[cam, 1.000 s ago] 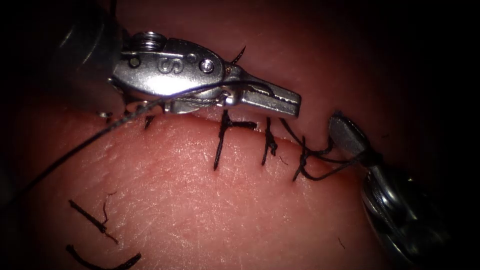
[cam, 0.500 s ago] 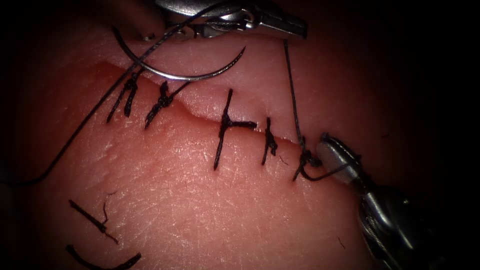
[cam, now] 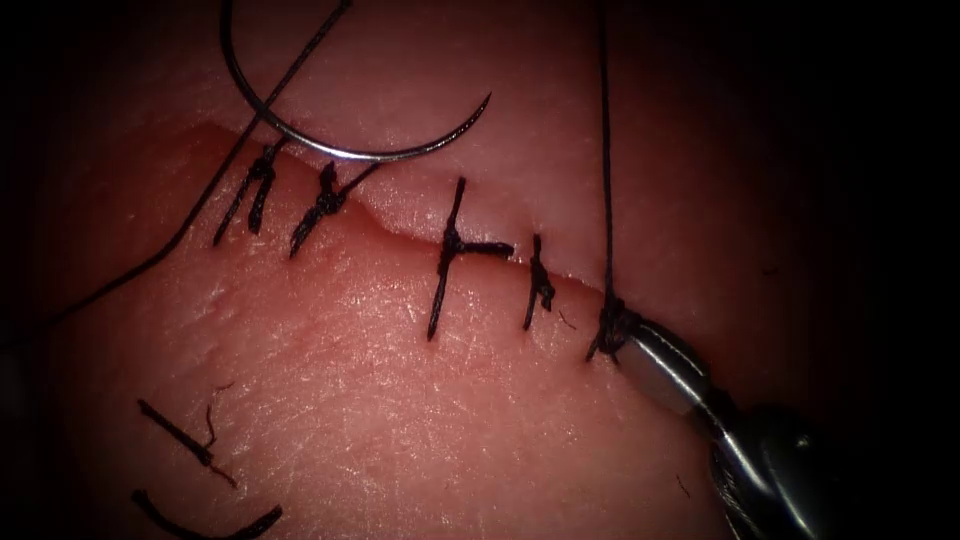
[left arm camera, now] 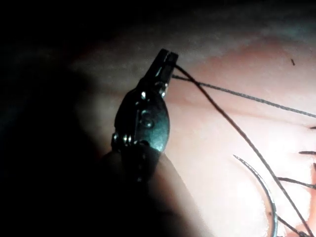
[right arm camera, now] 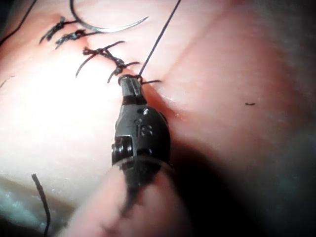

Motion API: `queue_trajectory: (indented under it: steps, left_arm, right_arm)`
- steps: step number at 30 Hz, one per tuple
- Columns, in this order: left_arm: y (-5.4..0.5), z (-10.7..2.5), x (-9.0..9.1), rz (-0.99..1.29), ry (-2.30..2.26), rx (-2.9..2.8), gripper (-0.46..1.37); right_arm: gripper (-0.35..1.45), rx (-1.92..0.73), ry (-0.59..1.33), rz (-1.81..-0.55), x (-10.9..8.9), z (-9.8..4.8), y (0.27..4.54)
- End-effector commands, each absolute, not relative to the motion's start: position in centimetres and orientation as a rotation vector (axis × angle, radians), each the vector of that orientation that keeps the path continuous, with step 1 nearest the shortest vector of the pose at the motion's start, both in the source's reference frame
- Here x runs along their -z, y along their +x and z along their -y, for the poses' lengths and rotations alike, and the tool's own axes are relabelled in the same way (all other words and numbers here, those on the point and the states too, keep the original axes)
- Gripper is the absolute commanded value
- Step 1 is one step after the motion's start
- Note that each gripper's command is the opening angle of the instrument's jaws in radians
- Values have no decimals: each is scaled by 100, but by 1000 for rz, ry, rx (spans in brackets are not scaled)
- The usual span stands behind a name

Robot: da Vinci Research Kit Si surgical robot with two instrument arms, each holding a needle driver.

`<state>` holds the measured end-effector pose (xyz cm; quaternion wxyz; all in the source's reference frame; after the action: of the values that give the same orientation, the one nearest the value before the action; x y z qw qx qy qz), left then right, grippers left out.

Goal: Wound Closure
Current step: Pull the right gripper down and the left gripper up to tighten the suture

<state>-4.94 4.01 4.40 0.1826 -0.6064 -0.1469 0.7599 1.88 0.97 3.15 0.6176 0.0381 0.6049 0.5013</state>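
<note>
Left tool risen, clamped on taut thread, right tool clamped at knot, needle lying free

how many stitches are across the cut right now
5 along the cut in the tissue, left to right: first, second, third, fourth, and a fifth knot at the right hand.

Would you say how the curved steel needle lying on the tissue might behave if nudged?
The curved steel needle looks thin and stiff, so probably light. Lying free on the tissue, it may pivot or slide. Its trailing black thread would likely drag limply.
</note>
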Motion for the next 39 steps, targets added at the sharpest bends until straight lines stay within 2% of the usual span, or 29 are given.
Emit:
queue_trajectory:
  steps: [1, 10, 22, 39]
  left_arm:
    - [-494, -406, -443, 415, -1719, -2136, -35]
    - [-506, -441, -468, 375, -1720, -2138, -35]
    - [-512, -467, -493, 321, -1714, -2146, -35]
    - [-513, -456, -522, 290, -1708, -2144, -35]
  right_arm:
    - [-35, -1108, 111, -1410, -315, -96, 187]
    - [-35, -939, 157, -1471, -316, -98, 187]
    - [-35, -868, 184, -1496, -317, -95, 194]
    - [-35, -792, 287, -1299, -316, -71, 200]
